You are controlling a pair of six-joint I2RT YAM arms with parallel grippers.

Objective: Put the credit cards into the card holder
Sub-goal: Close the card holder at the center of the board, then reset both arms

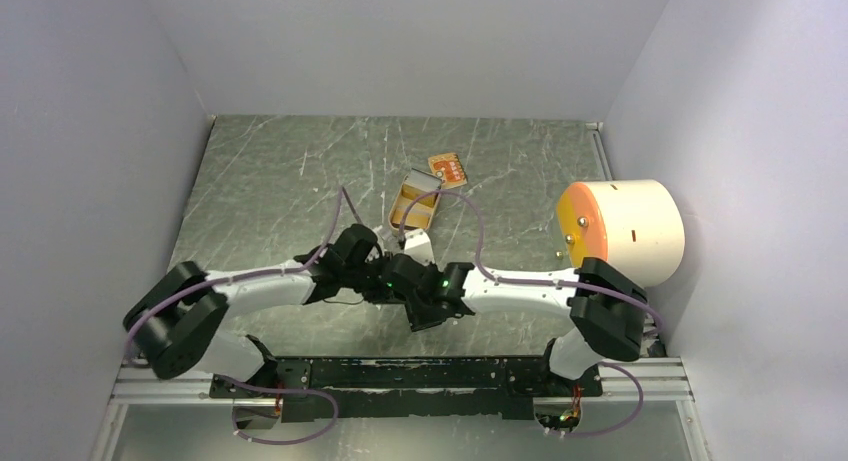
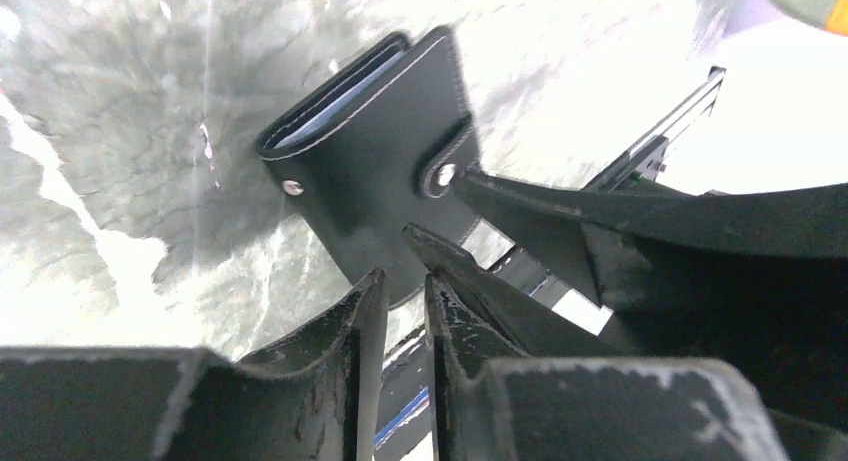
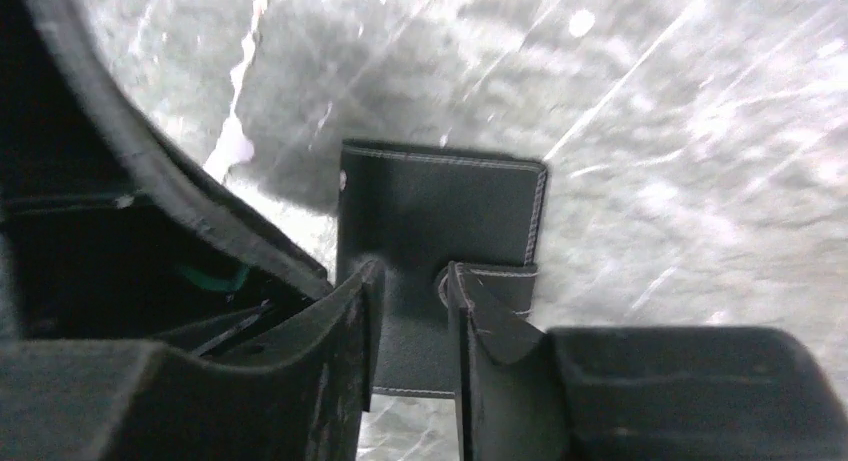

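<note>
Over the bench (image 1: 260,181), left tool (image 2: 405,281) and right tool, both slightly apart, move above the card holder (image 2: 370,141), its snap tab (image 2: 452,159) closed.

**Pale booth, marbled grey table**

Below the left gripper (image 2: 400,281) and the right gripper (image 3: 412,276) lies a grey-green table (image 1: 270,181), marbled and crossed with white scratches. Plain lilac-white walls close it in: the back wall (image 1: 400,41) ahead of the fingertips, the left wall (image 1: 80,161) outward of the left gripper, the right wall (image 1: 760,131) outward of the right. Behind both, a silver rail (image 1: 160,386) edges the table. Light glares off the surface beneath them, around a soft dark shadow (image 3: 300,151).
</note>
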